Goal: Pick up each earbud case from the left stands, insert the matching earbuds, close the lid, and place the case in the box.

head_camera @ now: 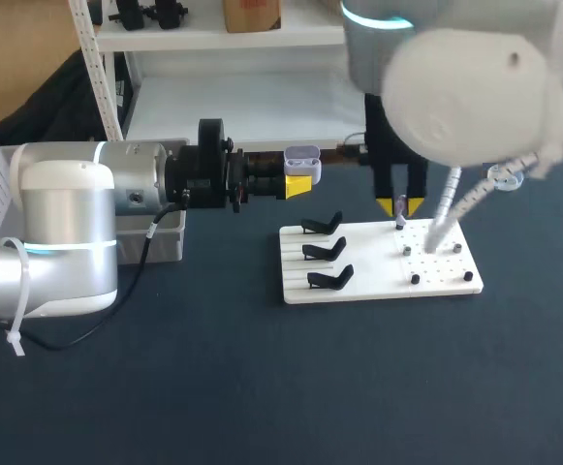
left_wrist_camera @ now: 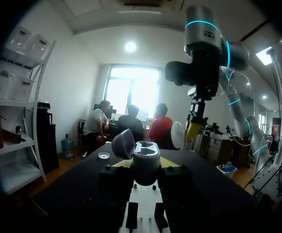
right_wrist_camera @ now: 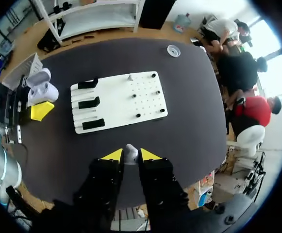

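1. My R gripper (right_wrist_camera: 130, 156): tips pinched on a white earbud (right_wrist_camera: 130, 150), hanging over the peg side of the white pegboard (head_camera: 378, 283).
2. My L gripper (left_wrist_camera: 145, 170): clamped on the earbud case (left_wrist_camera: 145, 155), lid open, held above the board's left end.
3. 3 black stands (head_camera: 325, 250) sit on the board's left half.

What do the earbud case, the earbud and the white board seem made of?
Earbud case, in the left gripper: smooth pale plastic, soft sheen on its rounded shell. Earbud, in the right gripper: white, probably plastic. White board: rigid matte sheet, plastic or painted; cannot tell.
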